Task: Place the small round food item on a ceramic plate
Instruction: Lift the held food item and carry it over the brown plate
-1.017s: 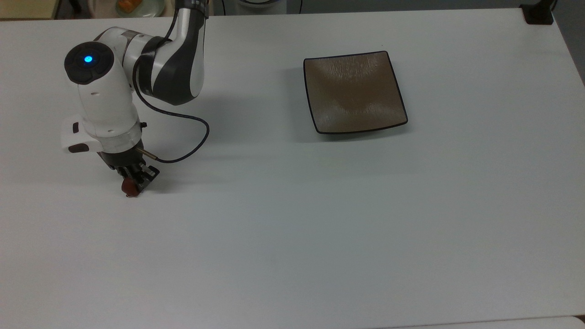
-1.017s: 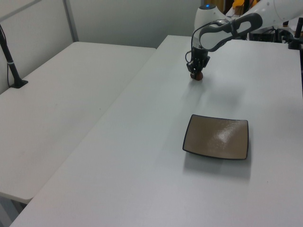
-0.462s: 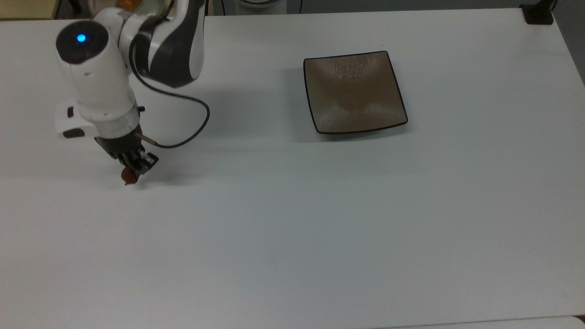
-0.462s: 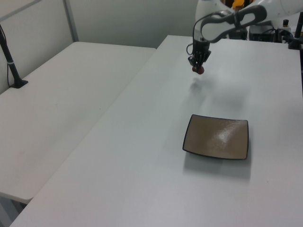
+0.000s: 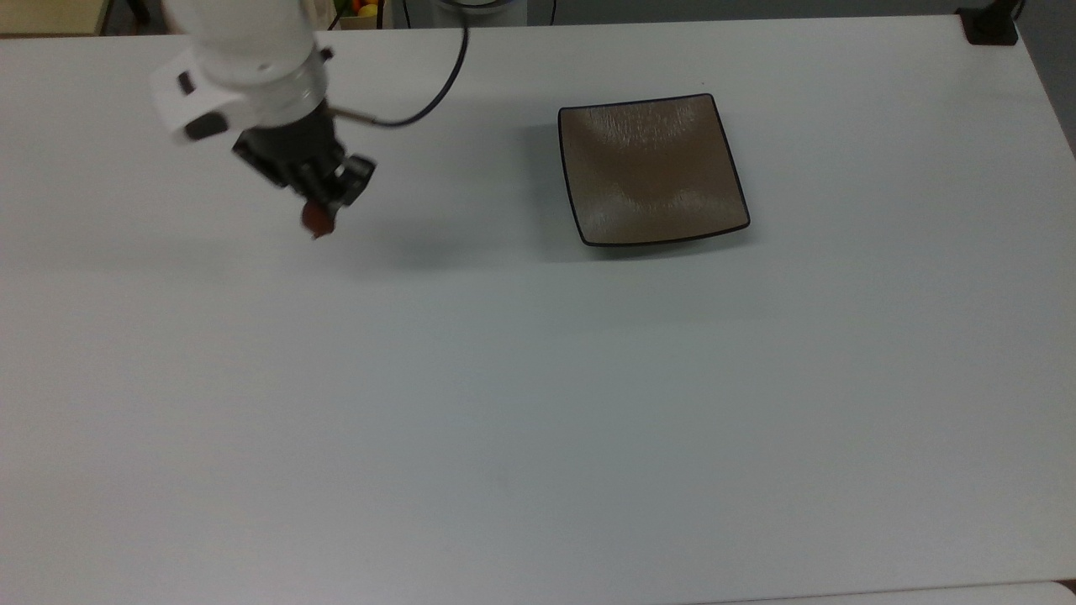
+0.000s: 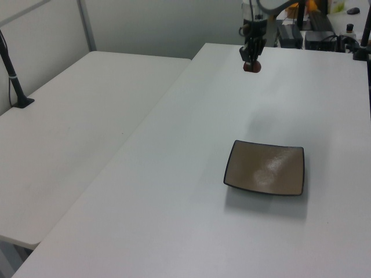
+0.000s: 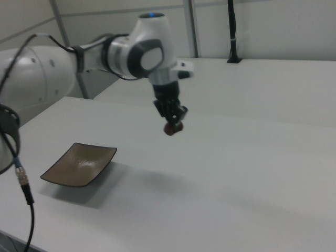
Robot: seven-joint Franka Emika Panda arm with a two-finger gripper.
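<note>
White table [image 5: 538, 378] below, small round food item [image 5: 317, 218] clenched between raised jaws, well apart from ceramic plate [image 5: 652, 168].

I see a broad white matte bench [image 5: 538, 420] spreading out under and all around the end effector [image 5: 324, 206]. In the left view, a second white bench [image 6: 75, 139] runs alongside, well off to the end effector's side at the left view's left, with a thin gap between the two. A black post on a flat black foot [image 6: 14, 87] stands on that second bench, far from the end effector. In the right view, the same black post with a foot [image 7: 232, 37] stands on the second bench behind the end effector. In the top view, a small black block [image 5: 990, 25] sits at the far corner, well apart from it.
</note>
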